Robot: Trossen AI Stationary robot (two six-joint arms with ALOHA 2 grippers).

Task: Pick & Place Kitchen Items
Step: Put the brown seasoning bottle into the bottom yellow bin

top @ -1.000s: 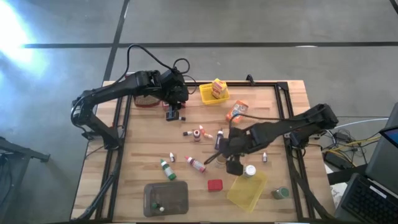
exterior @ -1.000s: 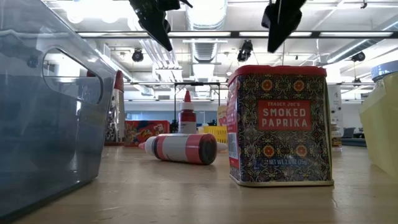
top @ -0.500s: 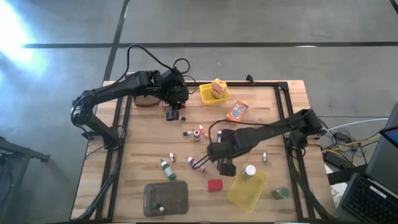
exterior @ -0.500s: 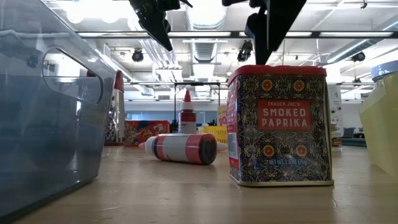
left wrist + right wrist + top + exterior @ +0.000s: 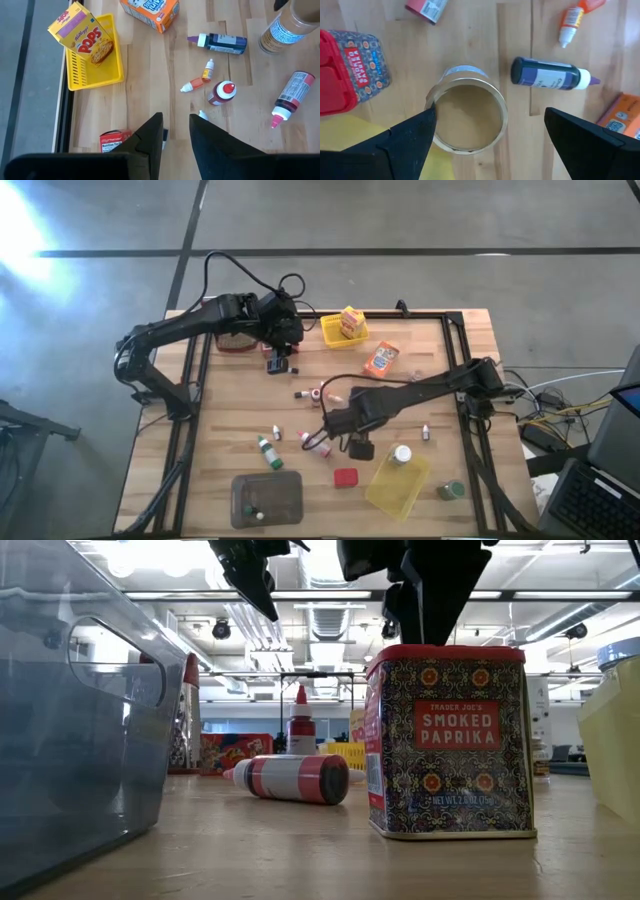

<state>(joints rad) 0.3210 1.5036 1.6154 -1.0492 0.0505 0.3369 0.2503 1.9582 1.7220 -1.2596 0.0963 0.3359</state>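
Observation:
My right gripper (image 5: pixel 492 135) is open and points straight down over an upright tan jar (image 5: pixel 468 117) at the table's middle. One finger stands on each side of the jar, and the hand hides the jar in the high view. Around it lie a dark blue bottle (image 5: pixel 547 76), an orange bottle (image 5: pixel 570 20) and the red paprika tin (image 5: pixel 347 67). My left gripper (image 5: pixel 175 132) hangs above the far left of the table with a narrow gap between its fingers and nothing in it. Small bottles (image 5: pixel 200 80) lie on the wood beyond it.
A yellow basket (image 5: pixel 335 335) with a Pops box (image 5: pixel 350 320) stands at the far edge, with an orange box (image 5: pixel 381 358) beside it. Another yellow basket (image 5: pixel 397 488) and a clear grey bin (image 5: pixel 267 498) stand at the near edge. A pink bottle (image 5: pixel 315 442) lies left of my right gripper.
My right gripper has gone toward the table's left edge and down, and has tipped to point straight down over the tan jar. It has stayed open.

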